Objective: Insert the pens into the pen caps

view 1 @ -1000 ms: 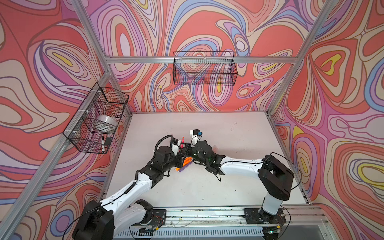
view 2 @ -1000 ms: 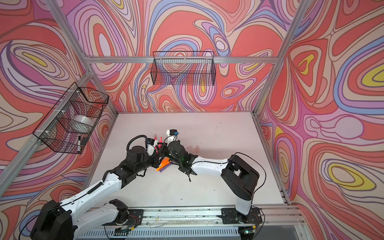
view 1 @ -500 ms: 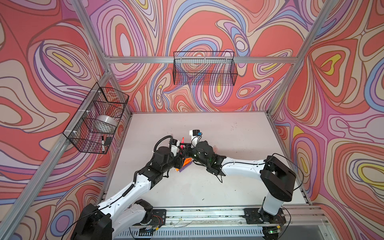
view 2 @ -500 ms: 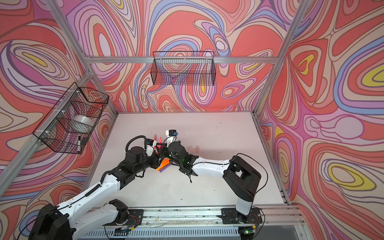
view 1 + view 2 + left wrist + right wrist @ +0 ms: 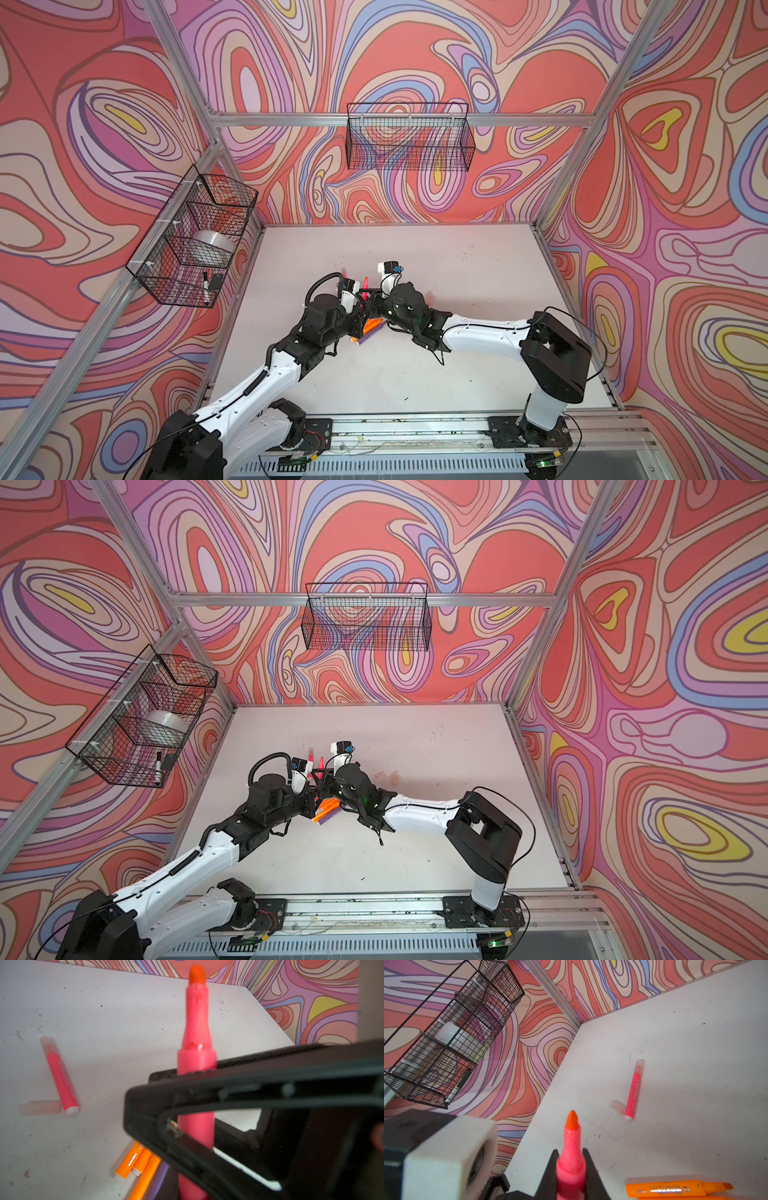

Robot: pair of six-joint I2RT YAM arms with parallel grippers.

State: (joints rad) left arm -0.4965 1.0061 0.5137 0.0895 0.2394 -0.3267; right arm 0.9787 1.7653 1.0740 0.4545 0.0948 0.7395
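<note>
A pink-red pen (image 5: pixel 572 1147) stands upright, bare orange-red tip up, between both grippers at mid-table. My right gripper (image 5: pixel 572 1167) is shut on its neck. My left gripper (image 5: pixel 193 1192) is shut on its lower barrel (image 5: pixel 196 1130), under the right gripper's black fingers (image 5: pixel 228 1093). In both top views the wrists meet around this pen (image 5: pixel 365 286) (image 5: pixel 321 766). A capped pink-red pen (image 5: pixel 60 1080) (image 5: pixel 633 1093) lies beyond, a loose pen cap (image 5: pixel 40 1108) (image 5: pixel 617 1106) at its end. Orange pens (image 5: pixel 372 324) (image 5: pixel 133 1161) (image 5: pixel 675 1188) and a purple pen (image 5: pixel 326 818) lie below the grippers.
More pale pen caps (image 5: pixel 384 777) lie right of the right wrist. A wire basket (image 5: pixel 195 249) on the left wall holds a tape roll and a black-and-white marker (image 5: pixel 205 286). Another wire basket (image 5: pixel 409 139) hangs on the back wall. A metal rail (image 5: pixel 415 428) runs along the front.
Both wrists stay together over the pile of pens. The left arm has edged slightly to the left, and its jaws have closed down on the upright pen.
</note>
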